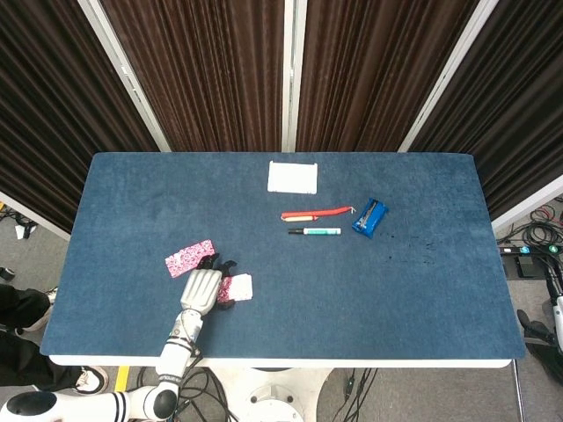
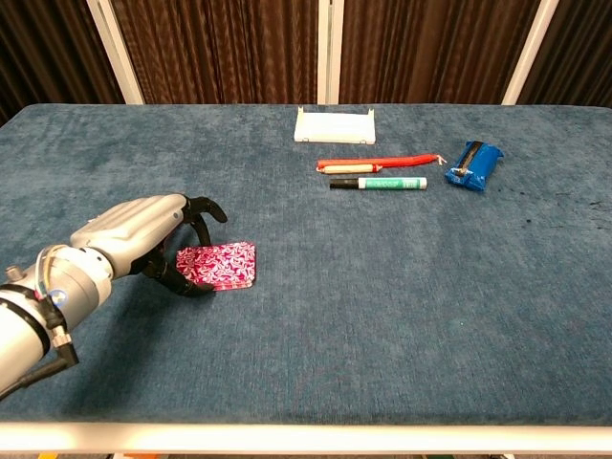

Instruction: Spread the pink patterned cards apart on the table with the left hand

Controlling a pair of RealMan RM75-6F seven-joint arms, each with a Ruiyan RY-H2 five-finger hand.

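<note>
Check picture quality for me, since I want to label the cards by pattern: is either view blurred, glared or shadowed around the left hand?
Head view: even light, no glare; the cards are small and their print is coarse.
Chest view: sharp, the near card shows its pattern clearly; the left hand casts a soft shadow at the card's left edge and hides the far card.

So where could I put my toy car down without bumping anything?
The whole front right of the table, below the marker and blue pack, is bare. So is the far left corner. It is crowded by the left hand and the pink cards.
</note>
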